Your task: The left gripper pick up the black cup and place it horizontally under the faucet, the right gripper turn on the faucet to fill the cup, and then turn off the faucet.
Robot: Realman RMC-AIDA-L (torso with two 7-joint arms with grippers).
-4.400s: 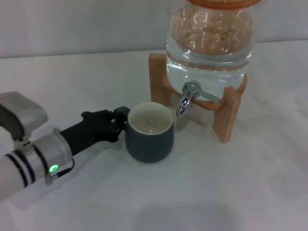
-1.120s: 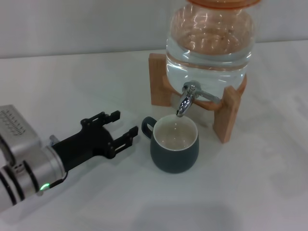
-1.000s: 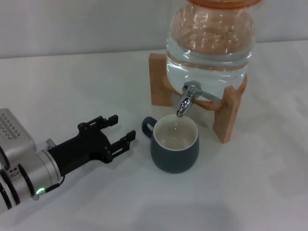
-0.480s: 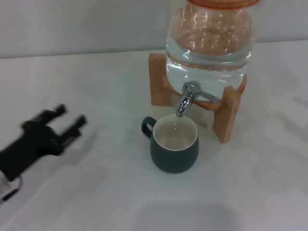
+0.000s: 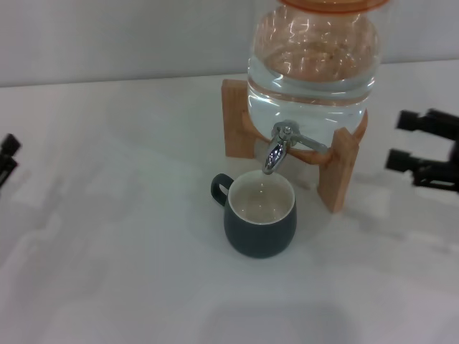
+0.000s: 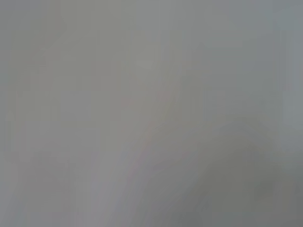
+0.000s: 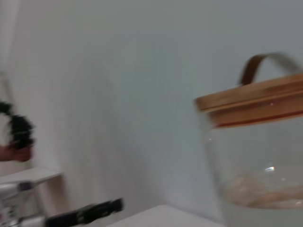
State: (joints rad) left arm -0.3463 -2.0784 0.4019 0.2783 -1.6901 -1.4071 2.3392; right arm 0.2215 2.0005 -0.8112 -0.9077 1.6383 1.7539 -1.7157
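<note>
Black cup [image 5: 260, 215] sits upright under faucet [image 5: 275, 150], placing done. Left gripper [image 5: 6, 158] at far left edge, jaws can't tell; right gripper [image 5: 414, 150] open right of jar, faucet not yet turned.

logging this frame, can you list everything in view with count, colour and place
cup: 1, dark outside and cream inside, upright on the table under the tap, handle toward the robot's left
tap: 1, chrome, at the front of the jar, spout over the cup
water jar: 1, clear glass, on the stand
lid: 1, wooden, on the jar
stand: 1, wood, under the jar
table: 1, white
left gripper: 1, black, far left edge
right gripper: 1, black, open, right of the stand
</note>
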